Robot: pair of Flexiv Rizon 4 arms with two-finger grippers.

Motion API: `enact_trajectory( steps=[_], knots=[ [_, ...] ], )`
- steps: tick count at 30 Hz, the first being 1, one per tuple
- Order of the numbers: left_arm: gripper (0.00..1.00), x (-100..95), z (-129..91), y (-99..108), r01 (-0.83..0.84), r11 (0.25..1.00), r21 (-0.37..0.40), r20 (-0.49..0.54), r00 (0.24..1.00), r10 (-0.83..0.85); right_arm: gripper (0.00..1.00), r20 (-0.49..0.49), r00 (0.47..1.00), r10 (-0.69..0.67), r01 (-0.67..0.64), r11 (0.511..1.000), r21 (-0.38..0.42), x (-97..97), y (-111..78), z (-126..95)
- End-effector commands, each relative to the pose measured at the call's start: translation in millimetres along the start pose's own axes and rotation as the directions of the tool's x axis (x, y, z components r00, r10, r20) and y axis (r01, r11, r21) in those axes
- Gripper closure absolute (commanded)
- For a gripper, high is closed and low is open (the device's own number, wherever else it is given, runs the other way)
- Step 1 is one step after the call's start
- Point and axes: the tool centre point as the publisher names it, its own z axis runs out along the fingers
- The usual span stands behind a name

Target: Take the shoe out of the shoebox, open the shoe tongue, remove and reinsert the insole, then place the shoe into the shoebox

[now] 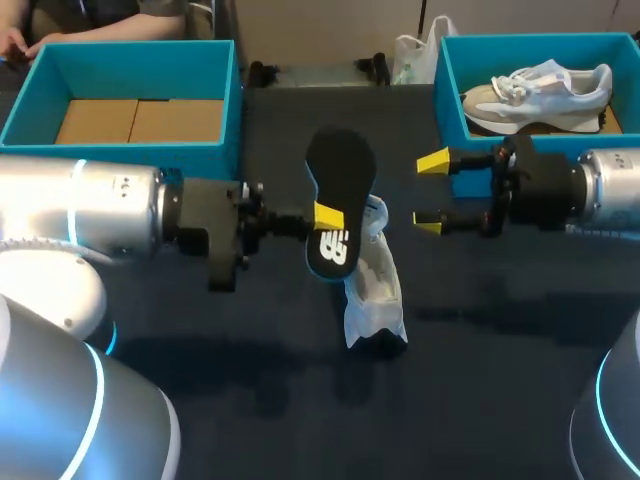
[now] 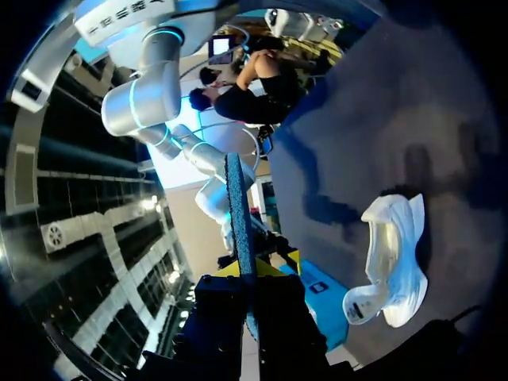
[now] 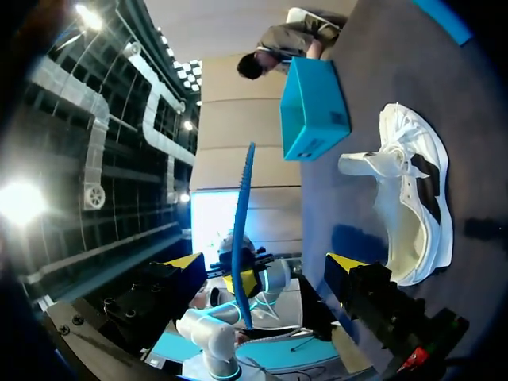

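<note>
Two teal shoeboxes sit at the table's (image 1: 500, 330) far corners. The left shoebox (image 1: 120, 155) shows only its cardboard floor, and the right shoebox (image 1: 540, 40) holds one sneaker (image 1: 540, 92). A second white sneaker (image 1: 375, 290) lies at the table's middle. Above it, the left gripper (image 1: 328, 215) pinches the single black insole (image 1: 340, 180) edgewise. The right gripper (image 1: 431, 192) is spread wide just beside the insole, not touching it.
</note>
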Motion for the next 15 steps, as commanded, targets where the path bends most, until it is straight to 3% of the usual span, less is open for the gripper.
enact_trajectory(
  steps=[1,10,11,15],
  knots=[
    [1.00,3.6,10.6,-4.7,-0.031,0.999,-0.027,0.020,0.999,0.032,0.00,0.001,1.000,0.002,-0.002,1.000,0.008,2.1,2.4,6.0],
    [1.00,10.6,31.6,-4.8,-0.004,0.999,-0.037,0.013,1.000,0.004,0.02,-0.002,1.000,-0.002,0.002,0.999,0.035,8.4,3.9,17.2],
    [1.00,11.0,34.3,-5.2,-0.012,0.999,-0.039,0.014,1.000,0.013,0.06,-0.002,1.000,-0.002,0.002,0.999,0.036,8.8,4.0,18.8],
    [1.00,12.1,46.1,-6.1,-0.029,0.999,-0.046,0.024,0.999,0.031,0.46,-0.006,1.000,-0.002,0.002,0.999,0.045,9.3,3.7,23.4]
  ],
)
